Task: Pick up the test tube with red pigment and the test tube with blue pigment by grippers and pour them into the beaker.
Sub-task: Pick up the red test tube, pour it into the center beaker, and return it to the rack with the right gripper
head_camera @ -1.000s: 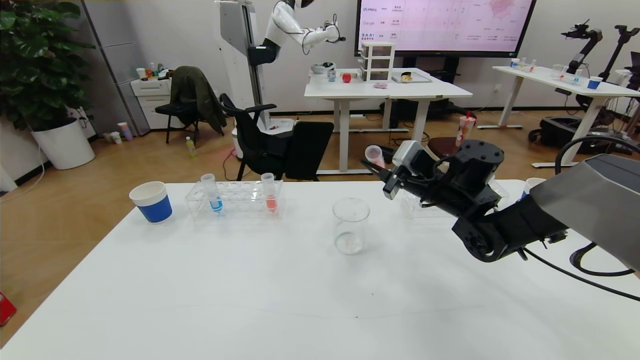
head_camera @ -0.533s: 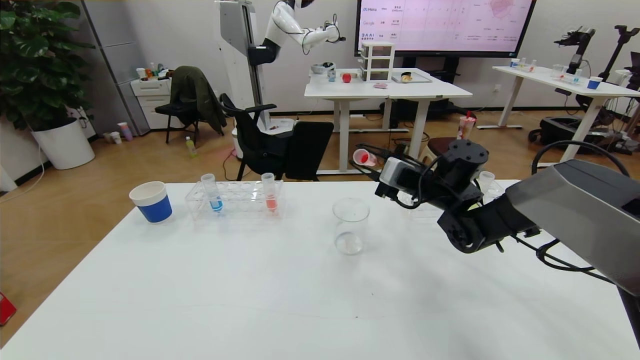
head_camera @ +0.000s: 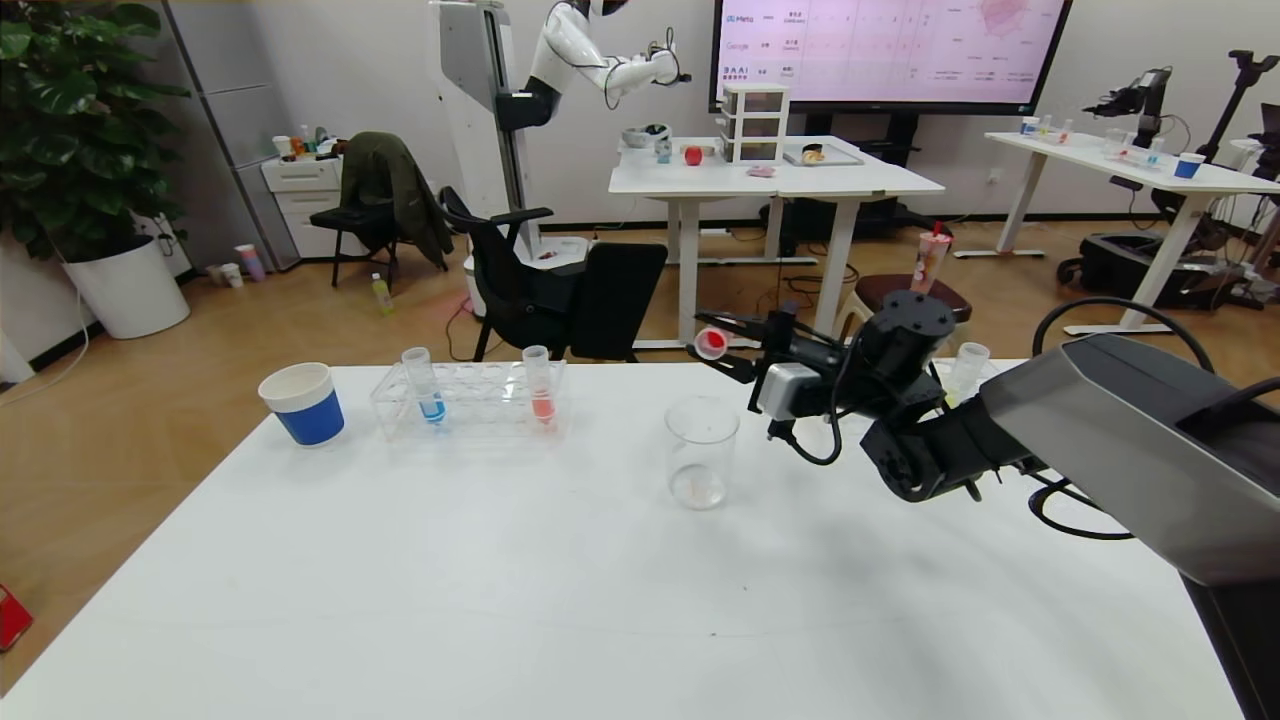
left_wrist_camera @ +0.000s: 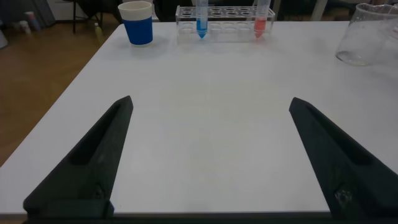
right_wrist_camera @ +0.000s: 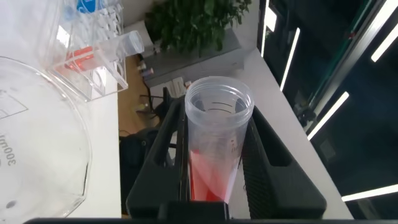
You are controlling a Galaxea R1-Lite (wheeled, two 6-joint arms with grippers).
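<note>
test tube with red pigment (head_camera: 712,342): tipped sideways above beaker (head_camera: 702,451), centre frame | right tool (head_camera: 722,348): clamped on it | left tool (left_wrist_camera: 208,155): jaws wide, empty

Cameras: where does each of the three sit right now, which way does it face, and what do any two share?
Head: on the robot's head, looking forward and down over the white table; shows the right arm with the right gripper tipping the test tube with red pigment above the beaker.
Left wrist: low over the table, facing the tube rack and blue paper cup; shows open left gripper fingers.
Right wrist: looks along the held red tube; its fingers clamp it.
Shared: beaker, rack.
</note>
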